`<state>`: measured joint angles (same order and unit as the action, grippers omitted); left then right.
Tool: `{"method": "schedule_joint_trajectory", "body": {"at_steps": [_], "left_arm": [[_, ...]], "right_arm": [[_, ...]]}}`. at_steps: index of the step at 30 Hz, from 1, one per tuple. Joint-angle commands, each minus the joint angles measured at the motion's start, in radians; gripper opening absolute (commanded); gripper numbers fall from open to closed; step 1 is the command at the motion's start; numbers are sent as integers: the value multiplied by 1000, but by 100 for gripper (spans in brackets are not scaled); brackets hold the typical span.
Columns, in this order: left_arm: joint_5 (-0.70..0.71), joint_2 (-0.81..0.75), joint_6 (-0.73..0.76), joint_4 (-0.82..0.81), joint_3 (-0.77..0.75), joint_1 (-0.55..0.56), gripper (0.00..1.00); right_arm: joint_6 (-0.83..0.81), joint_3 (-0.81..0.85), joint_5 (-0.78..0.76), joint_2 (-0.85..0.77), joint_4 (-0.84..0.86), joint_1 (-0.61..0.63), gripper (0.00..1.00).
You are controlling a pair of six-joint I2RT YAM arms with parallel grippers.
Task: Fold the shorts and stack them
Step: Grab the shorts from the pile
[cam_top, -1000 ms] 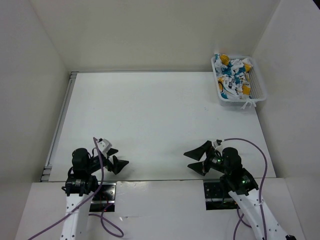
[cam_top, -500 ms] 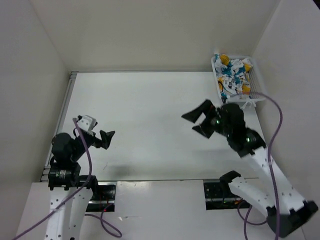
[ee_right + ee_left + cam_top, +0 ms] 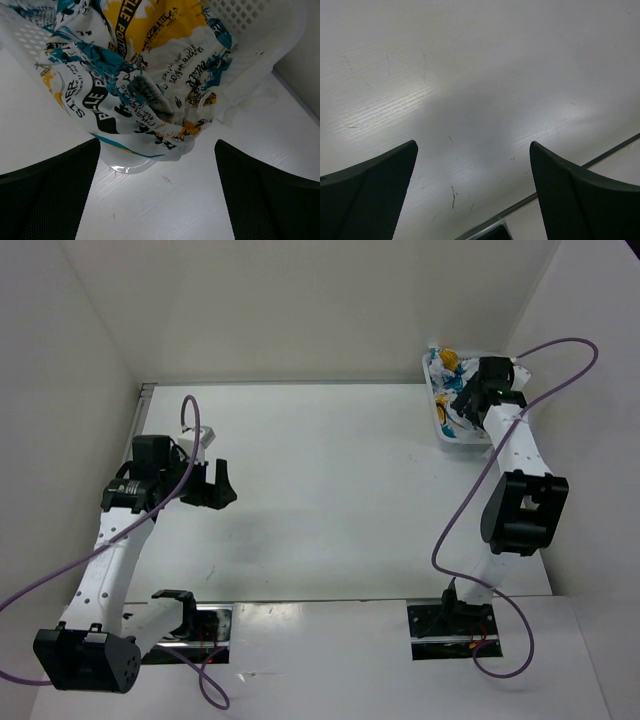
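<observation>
The shorts lie crumpled in a white mesh basket at the table's far right corner. They are white with a teal, yellow and black print. In the right wrist view the shorts bulge over the basket's near rim onto the table. My right gripper is open at the basket's near-left side. Its fingers flank the overhanging cloth without touching it. My left gripper is open and empty over bare table at the left.
White walls close in the table at the back and both sides. A metal rail runs along the table's left edge. The table's edge strip shows under the left gripper. The right arm's purple cable loops above the basket.
Both arms rose from rest near their bases. The right arm reached far right to the basket. The left arm swung out to the left-middle of the table. Both grippers stayed open.
</observation>
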<state>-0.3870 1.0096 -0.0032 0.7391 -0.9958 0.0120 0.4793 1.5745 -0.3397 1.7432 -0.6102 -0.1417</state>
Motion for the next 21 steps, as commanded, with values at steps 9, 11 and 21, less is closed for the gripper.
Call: {"method": "schedule_joint_trajectory", "body": {"at_steps": [9, 11, 21], "left_arm": [[-23, -19, 3, -14, 34, 3, 99], [-12, -19, 3, -23, 34, 3, 99], [137, 43, 3, -118, -99, 3, 99]], "right_arm": [[-194, -4, 74, 104, 121, -35, 47], [-185, 31, 74, 104, 121, -35, 0], [-231, 255, 15, -221, 252, 207, 0]]}}
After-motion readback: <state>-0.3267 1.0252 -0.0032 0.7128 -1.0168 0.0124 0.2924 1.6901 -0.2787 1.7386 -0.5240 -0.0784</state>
